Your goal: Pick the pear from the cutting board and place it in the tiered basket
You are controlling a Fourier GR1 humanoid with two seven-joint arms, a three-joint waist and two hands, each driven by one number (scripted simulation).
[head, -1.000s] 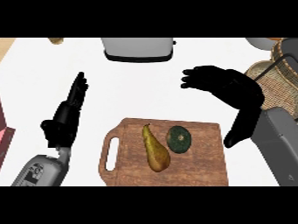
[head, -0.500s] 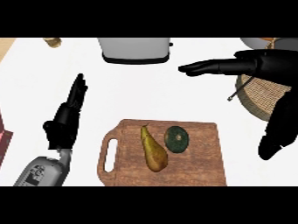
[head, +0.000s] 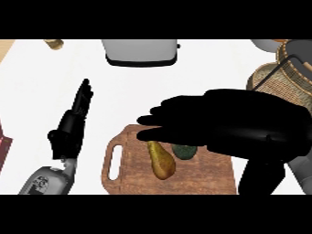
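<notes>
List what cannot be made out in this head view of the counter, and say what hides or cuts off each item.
- Dark green item beside the pear: the right hand covers its upper part, so its kind is unclear.
- Cutting board: far edge hidden by the same hand.
- Tiered basket: cut off by the right edge.
- Toaster: cut off by the top edge.
- Right hand's underside: hidden, so contact with the pear cannot be told.

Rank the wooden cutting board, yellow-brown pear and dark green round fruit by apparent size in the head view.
1. wooden cutting board
2. yellow-brown pear
3. dark green round fruit, though the right hand partly hides it.
</notes>
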